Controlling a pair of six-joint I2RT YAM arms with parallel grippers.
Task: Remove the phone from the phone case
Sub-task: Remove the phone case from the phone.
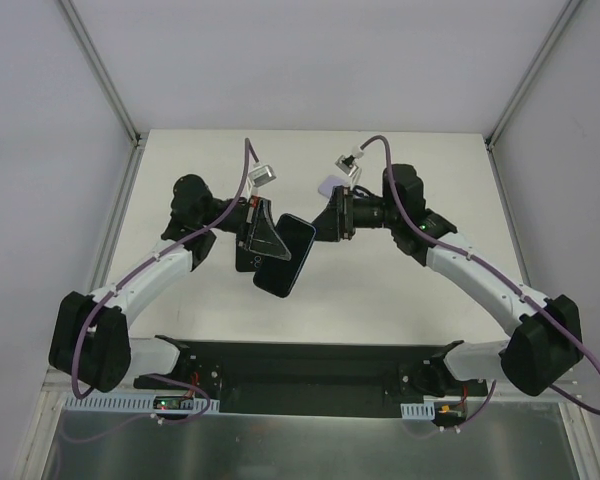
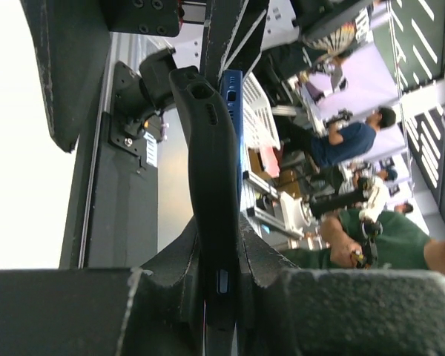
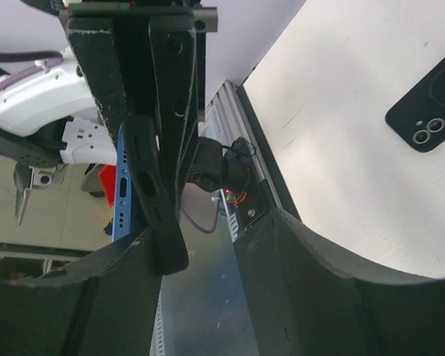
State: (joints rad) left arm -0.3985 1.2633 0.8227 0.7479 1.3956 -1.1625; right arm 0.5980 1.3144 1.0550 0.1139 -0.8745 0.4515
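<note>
I hold the slim blue phone (image 2: 233, 133) in its black rubber case (image 2: 211, 170) above the bench (image 1: 380, 300), with my left gripper (image 2: 219, 278) clamped across both. Its long axis slants across in front of my right gripper (image 3: 200, 259), jaws apart astride the case's end.

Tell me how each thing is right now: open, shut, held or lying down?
Phone: blue, held in the air, partly in its case.
Case: black, one end bent away from the phone.
Left gripper: shut on phone and case.
Right gripper: open, case edge between its fingers.
Other case: lying flat on the table.
</note>
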